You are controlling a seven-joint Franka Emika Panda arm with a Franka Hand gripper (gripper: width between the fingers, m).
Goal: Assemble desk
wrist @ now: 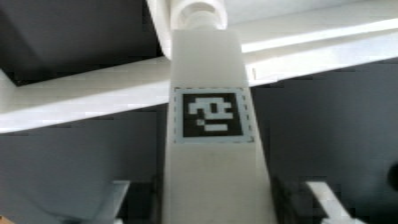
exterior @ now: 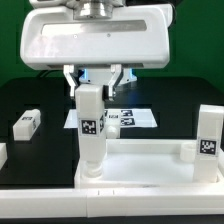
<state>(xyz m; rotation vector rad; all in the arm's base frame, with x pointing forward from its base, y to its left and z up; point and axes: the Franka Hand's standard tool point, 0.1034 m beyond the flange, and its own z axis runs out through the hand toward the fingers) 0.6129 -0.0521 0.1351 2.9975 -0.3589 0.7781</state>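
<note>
My gripper (exterior: pixel 95 86) is shut on an upright white leg (exterior: pixel 90 125) that carries a black-and-white tag. The leg's foot stands at a near corner of the desk panel (exterior: pixel 150 172), on the exterior view's left. A second leg (exterior: pixel 208 132) stands upright at the panel's corner on the exterior view's right. In the wrist view the held leg (wrist: pixel 214 115) runs straight away from the gripper (wrist: pixel 217 205) down to the panel's white rim (wrist: pixel 71 100). The dark finger pads (wrist: pixel 135 203) lie against its sides.
A loose white leg (exterior: pixel 27 122) lies on the black table at the exterior view's left. The marker board (exterior: pixel 135 117) lies flat behind the panel. The big white robot body (exterior: pixel 95 40) hangs over the middle.
</note>
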